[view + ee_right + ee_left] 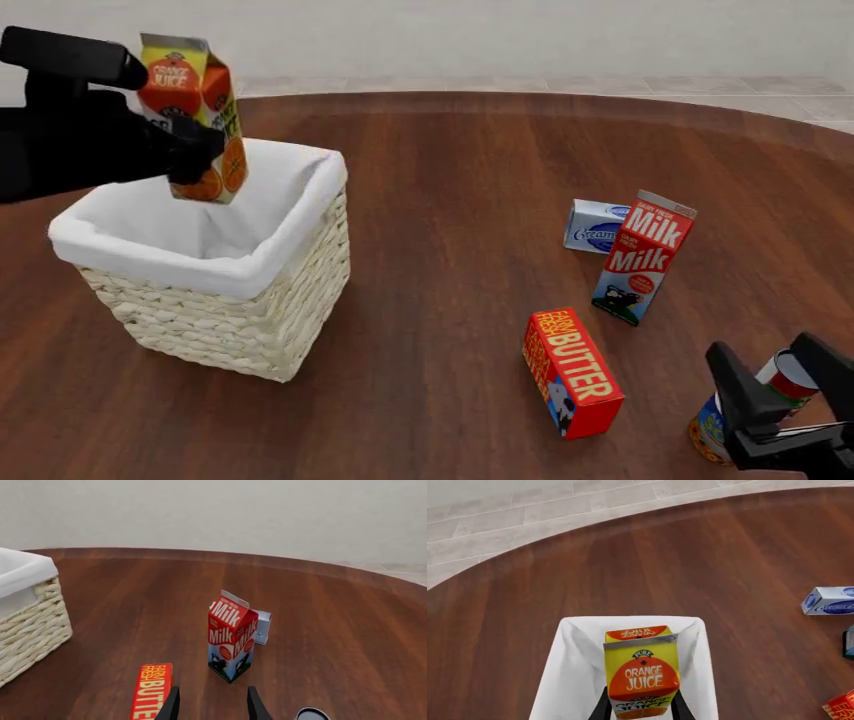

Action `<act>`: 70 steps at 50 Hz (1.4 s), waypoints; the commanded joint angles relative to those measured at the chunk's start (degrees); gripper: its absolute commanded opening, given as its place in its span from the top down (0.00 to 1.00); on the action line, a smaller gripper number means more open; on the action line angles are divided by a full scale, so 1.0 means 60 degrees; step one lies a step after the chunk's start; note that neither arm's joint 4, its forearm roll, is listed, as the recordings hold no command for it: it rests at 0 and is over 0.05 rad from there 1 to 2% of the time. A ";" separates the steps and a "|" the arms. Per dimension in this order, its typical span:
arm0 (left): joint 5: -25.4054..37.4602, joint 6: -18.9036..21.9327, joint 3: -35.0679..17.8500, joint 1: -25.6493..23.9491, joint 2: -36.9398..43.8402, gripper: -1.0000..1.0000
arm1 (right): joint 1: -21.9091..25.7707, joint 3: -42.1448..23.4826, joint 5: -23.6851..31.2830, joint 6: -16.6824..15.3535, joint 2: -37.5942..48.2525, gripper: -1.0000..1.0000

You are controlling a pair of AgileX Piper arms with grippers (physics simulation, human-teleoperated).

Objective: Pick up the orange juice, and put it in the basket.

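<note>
Nearest the front camera, at the lower right corner of the frame, the right gripper [787,400] stands with its two dark fingers spread apart and nothing between them; a printed can [750,410] sits just behind it, partly hidden. Left of that, in the lower middle, a red butter box [574,372] lies on the dark wood table [454,170], and above it a red-and-white milk carton [643,257] stands tilted, with a small blue-and-white box [595,226] just behind it. In the right wrist view the same fingers [171,705] frame bare wood, with the milk carton beyond them. At the upper left of the front frame the left gripper [187,150] is closed on the lower part of the orange juice [194,115], holding the carton upright in the air, clear of the table, above the open mouth of the basket [254,320]. The left wrist view shows the carton pinched between two dark fingers [602,707] with the white cloth lining [577,670] directly beneath it. The basket itself stands on the table at the left of the front frame, well apart from the other goods.
</note>
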 commanded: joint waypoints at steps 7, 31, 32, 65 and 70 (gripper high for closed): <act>-0.0656 0.0137 0.0275 0.0211 0.0434 1.00 | 0.0031 0.0000 -0.0007 -0.0001 0.0032 0.00; -0.1521 0.0177 0.0727 0.0614 0.1169 1.00 | 0.0001 0.0000 -0.0068 -0.0029 0.0174 0.00; -0.1536 0.0202 0.0753 0.0619 0.1157 1.00 | 0.0001 0.0000 -0.0077 -0.0032 0.0182 0.00; -0.2264 0.0375 0.1554 0.0412 0.1276 1.00 | 0.0079 0.0001 -0.0188 -0.0051 0.0345 0.00; -0.2295 0.0375 0.1530 0.0471 0.1358 1.00 | 0.0078 0.0001 -0.0225 -0.0049 0.0390 0.00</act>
